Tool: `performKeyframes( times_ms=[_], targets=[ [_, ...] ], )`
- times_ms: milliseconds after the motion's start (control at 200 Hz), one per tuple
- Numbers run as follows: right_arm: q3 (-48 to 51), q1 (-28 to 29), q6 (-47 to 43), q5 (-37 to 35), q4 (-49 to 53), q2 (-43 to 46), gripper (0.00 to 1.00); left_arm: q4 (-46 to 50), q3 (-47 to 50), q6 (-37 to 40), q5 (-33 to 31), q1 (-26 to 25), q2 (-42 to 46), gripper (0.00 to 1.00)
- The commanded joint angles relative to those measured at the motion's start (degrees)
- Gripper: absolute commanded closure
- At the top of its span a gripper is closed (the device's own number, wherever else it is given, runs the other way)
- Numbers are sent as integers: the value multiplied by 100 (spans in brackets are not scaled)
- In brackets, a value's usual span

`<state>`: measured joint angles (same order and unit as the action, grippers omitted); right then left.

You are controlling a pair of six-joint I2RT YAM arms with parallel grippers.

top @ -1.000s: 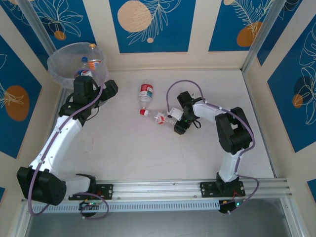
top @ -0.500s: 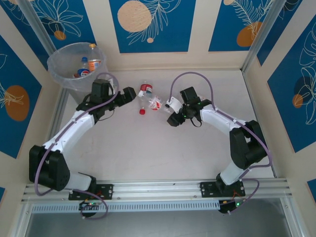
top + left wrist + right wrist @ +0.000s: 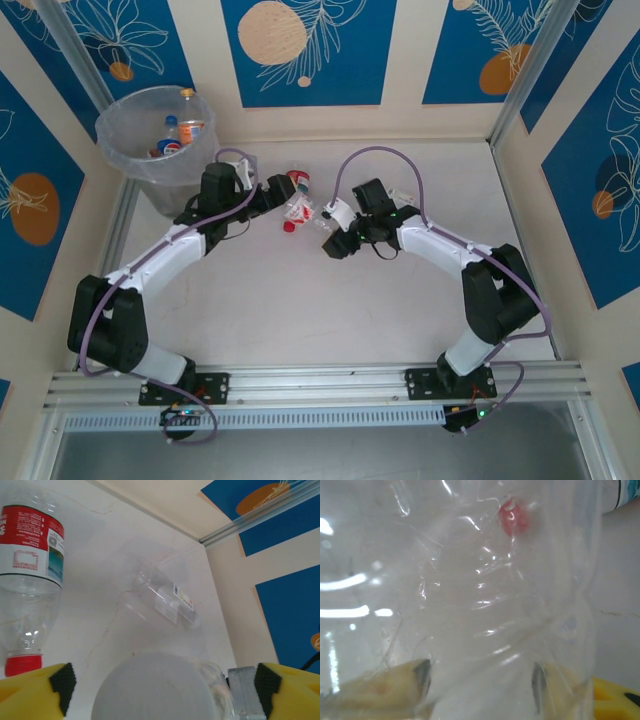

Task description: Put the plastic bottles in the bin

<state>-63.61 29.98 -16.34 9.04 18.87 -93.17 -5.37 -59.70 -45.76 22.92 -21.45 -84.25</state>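
Right fingers (image 3: 612, 692) apparently grip a crushed bottle (image 3: 485, 605).

Left claw (image 3: 273, 192) off bin (image 3: 128, 165) — meets crushed bottle (image 3: 300, 210) (in right claw (image 3: 323, 216)).

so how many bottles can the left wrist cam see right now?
3: a red-label bottle lying at frame left, a crushed clear bottle farther back mid-frame, and what looks like a bottle base between the fingers. More may be hidden.
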Motion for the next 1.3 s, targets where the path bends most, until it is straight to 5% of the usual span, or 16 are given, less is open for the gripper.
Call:
performKeyframes(
  times_ms=[0,560,945,1295],
  targets=[
    [-27,65,114,308,-125,20,48,-208,-6,-85,-66,-43,-80,16],
    [-107,144,136,325,44,-60,40,-258,-69,-249,-113,-44,-245,63],
    [4,40,285,359,-77,351,0,395,-453,171,-363,-44,-181,64],
    [855,-184,1047,-696,-1401,1635,1,1113,-805,674,-656,-24,-22,62]
  ],
)
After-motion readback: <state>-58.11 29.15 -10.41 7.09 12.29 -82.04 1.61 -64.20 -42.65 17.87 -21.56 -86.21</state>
